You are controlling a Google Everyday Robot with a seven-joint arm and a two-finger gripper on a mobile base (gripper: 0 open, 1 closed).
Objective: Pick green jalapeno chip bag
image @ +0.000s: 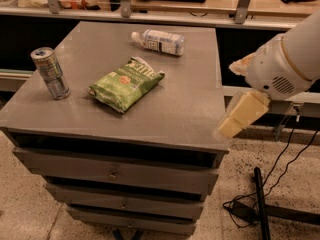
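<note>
Dim, warm light is falling from above onto the counter (190, 109), and its grey top is giving back a soft sheen along the near edge. The can (50, 73) and the green jalapeno chip bag (125, 82) are casting short, soft shadows. The gaps above the drawers (115, 171) are sinking into darkness. My gripper (231, 126), hanging just off the counter's near right corner, is catching the light, pale yellow.

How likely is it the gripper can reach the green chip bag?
Probably yes: the gripper hangs right of the table, whose bare top lies between it and the chip bag; bottle and can sit aside.
</note>
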